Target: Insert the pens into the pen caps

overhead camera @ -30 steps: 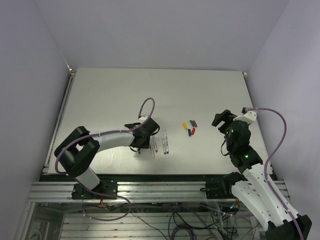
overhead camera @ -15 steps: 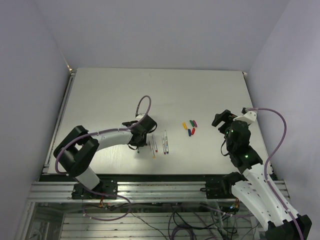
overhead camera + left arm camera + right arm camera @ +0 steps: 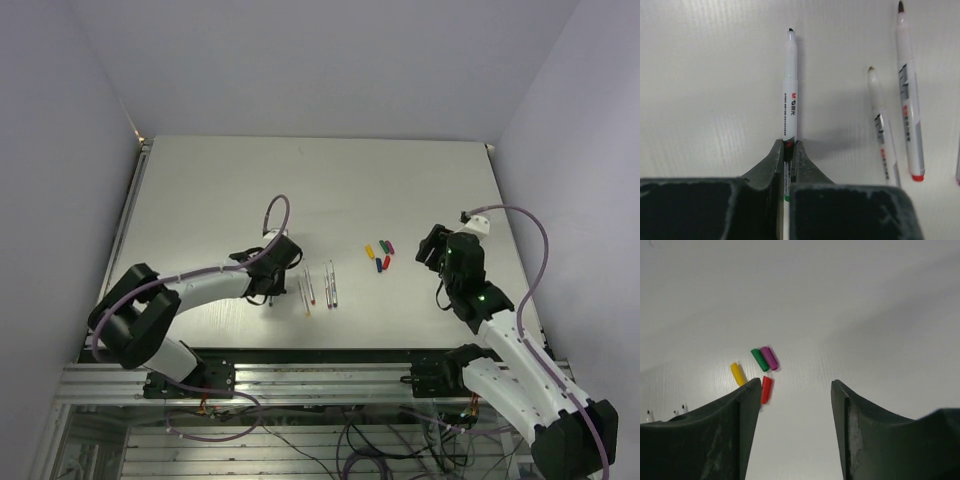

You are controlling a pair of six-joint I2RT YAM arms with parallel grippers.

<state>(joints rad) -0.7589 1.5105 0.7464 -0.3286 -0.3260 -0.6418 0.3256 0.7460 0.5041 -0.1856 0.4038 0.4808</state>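
The left tool is clamped tight on one pen. Its two fingers pinch the barrel near the back end, where a green band shows, and the dark tip points to 12 o'clock in the wrist view. The shadow beside the barrel is thin, so it may be lying on the pale surface or raised just off it; I cannot tell which. In the overhead view, this pen is at about 9 o'clock from the four loose pens. These lie near each other in two close pairs, roughly parallel, their lengths running from 12 to 6 o'clock. One of them, seen from the left wrist, carries a red end. The pen caps form a small cluster at about 2 o'clock from the loose pens and well apart from them. Within it, the green cap and purple cap touch side by side. The yellow cap sits just beside them at 8 o'clock, and the red cap at 6 o'clock. The blue cap shows only from above, next to the red one. The right tool is at 3 o'clock from the cluster, its jaws spread wide with nothing between them.
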